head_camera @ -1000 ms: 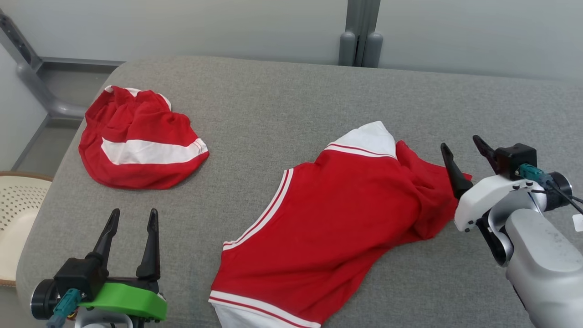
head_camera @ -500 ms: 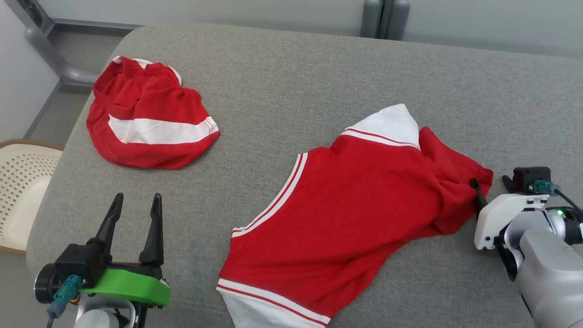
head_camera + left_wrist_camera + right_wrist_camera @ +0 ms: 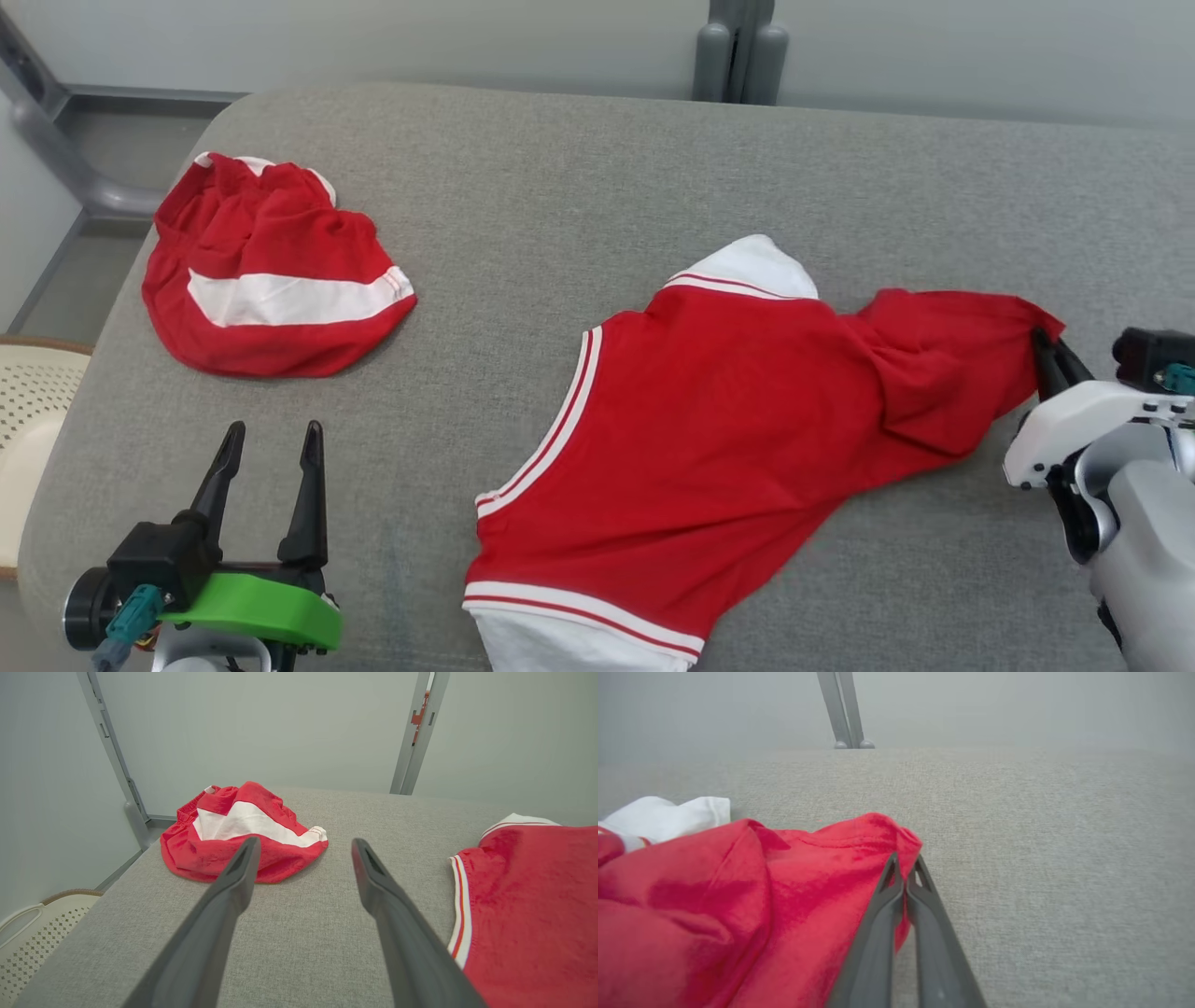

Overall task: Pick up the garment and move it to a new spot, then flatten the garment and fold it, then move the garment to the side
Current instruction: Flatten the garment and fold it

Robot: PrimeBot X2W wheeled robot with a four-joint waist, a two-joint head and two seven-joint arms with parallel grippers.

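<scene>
The right gripper [image 3: 1047,347] has its two dark fingers pressed tight together on the far right corner of the red shirt [image 3: 709,439]. In the right wrist view the tips [image 3: 906,868] sit right at the cloth's edge, and as far as I can make out a thin fold is caught between them. From that pinch the shirt [image 3: 784,896] runs out in a stretched, creased tongue and then widens into a smoother body lying flat on the grey pad [image 3: 560,187], right of the middle and reaching down to the near edge. It is a soft knit, bright red, with a white sleeve at the far side and another at the near edge, each set off by thin red and white stripes. The same stripes edge a curved opening on its left side. The pad is coarse woven fabric with rounded corners. The left gripper [image 3: 273,429] hovers at the near left, its fingers spread wide with nothing between them. A crumpled pair of red shorts [image 3: 271,271] with a broad white band lies beyond it, well apart from the shirt. A cream perforated basket [image 3: 28,411] stands beside the pad's left edge.
</scene>
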